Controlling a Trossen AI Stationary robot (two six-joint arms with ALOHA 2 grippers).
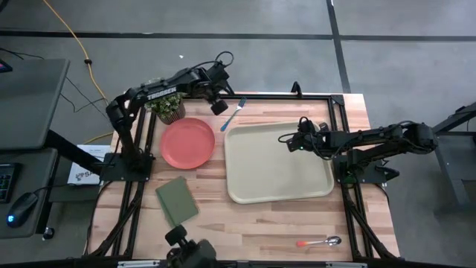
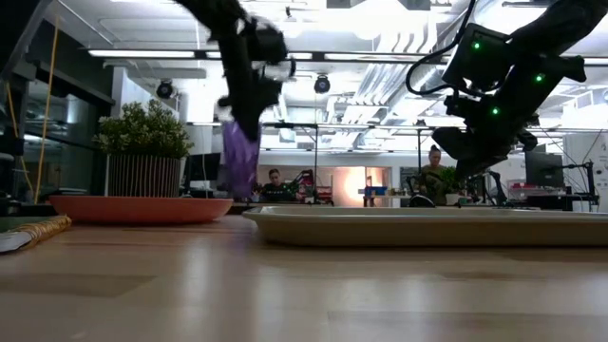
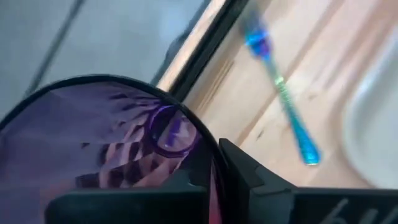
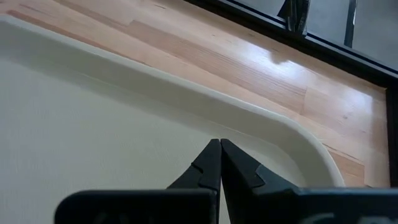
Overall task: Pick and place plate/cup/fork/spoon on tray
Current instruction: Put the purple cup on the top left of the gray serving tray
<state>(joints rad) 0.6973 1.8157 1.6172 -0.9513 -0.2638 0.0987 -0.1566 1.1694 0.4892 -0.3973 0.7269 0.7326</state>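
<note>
The purple cup hangs in my left gripper, above the table's far edge between the potted plant and the blue-handled fork, which lies flat on the wood. The orange-red plate lies on the table left of the cream tray. The orange-tipped spoon lies near the front right edge. My right gripper is shut and empty, hovering over the tray's far right part. My left gripper is shut on the purple cup at its rim wall. One finger stands outside the wall; the other is inside the cup. The fingers come from above. The cup hangs tilted below them, lifted clear of the table.
A green rectangular pad lies near the front left of the tray. A black frame rail runs along the far edge behind the fork. Bare wood shows in front of the tray. People sit in the room behind the table.
</note>
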